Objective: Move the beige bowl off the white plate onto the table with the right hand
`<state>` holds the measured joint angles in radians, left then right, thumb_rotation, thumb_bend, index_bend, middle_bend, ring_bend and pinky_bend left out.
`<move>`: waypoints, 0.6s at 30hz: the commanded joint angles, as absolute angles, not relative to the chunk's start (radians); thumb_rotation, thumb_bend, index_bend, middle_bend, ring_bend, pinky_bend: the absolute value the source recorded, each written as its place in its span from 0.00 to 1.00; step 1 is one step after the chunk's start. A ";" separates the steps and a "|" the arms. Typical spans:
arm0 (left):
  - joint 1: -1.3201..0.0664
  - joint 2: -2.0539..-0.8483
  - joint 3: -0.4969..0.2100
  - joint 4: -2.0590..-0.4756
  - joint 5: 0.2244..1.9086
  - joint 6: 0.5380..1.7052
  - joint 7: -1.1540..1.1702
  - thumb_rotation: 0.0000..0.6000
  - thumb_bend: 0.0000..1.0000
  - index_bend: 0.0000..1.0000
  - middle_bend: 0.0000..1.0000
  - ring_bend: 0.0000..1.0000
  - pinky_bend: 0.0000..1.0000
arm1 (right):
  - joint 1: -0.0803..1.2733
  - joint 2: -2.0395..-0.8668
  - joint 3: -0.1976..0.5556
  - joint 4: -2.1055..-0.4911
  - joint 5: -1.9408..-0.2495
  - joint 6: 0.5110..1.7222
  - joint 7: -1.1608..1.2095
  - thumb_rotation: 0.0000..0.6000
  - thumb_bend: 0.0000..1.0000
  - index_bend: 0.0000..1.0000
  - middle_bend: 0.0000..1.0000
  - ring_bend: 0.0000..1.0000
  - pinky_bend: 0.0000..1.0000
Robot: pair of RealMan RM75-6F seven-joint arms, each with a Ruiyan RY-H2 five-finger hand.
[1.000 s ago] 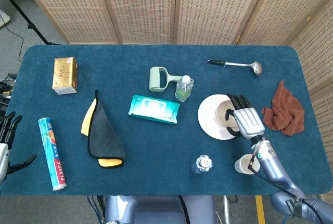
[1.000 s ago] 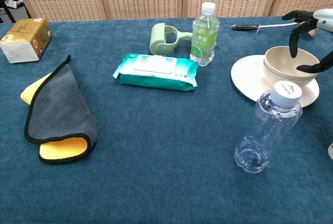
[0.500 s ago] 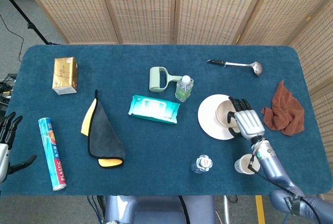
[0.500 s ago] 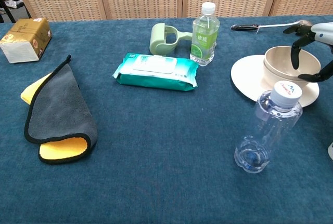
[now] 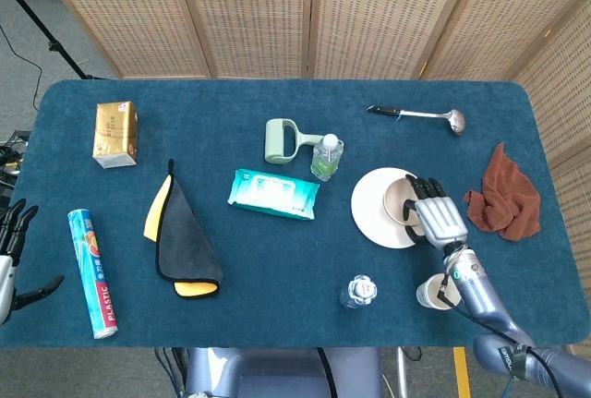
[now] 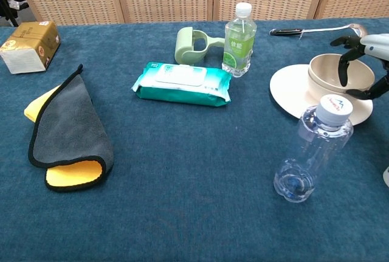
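We saw the beige bowl [image 6: 333,75] upright, mouth up, on the white plate [image 6: 290,91] at the worktop's [image 5: 277,269] right side. The right hand [image 5: 440,219] curled over its far rim, fingers [image 6: 342,67] dipping inside; a firm grip we could not tell. Only the head view showed the left hand [image 5: 9,250], open at the left edge

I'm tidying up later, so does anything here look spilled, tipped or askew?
Nothing spilled or tipped. The beige bowl sits off-centre on the white plate, toward its right side. The grey-and-yellow cloth lies loosely folded and the brown rag crumpled.
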<state>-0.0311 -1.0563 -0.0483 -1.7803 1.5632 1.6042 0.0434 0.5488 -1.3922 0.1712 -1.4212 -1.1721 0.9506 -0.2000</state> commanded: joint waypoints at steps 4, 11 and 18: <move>-0.032 -1.056 -0.049 -1.780 1.561 1.601 0.042 1.00 0.11 0.00 0.00 0.00 0.00 | 0.553 -1.404 0.168 -1.406 -1.167 0.945 -0.190 1.00 0.41 0.53 0.03 0.00 0.00; -0.032 -1.057 -0.048 -1.779 1.562 1.600 0.043 1.00 0.11 0.00 0.00 0.00 0.00 | 0.555 -1.419 0.166 -1.389 -1.178 0.954 -0.173 1.00 0.44 0.63 0.04 0.00 0.00; -0.032 -1.059 -0.047 -1.779 1.563 1.598 0.046 1.00 0.11 0.00 0.00 0.00 0.00 | 0.555 -1.425 0.165 -1.378 -1.193 0.969 -0.160 1.00 0.49 0.66 0.05 0.00 0.00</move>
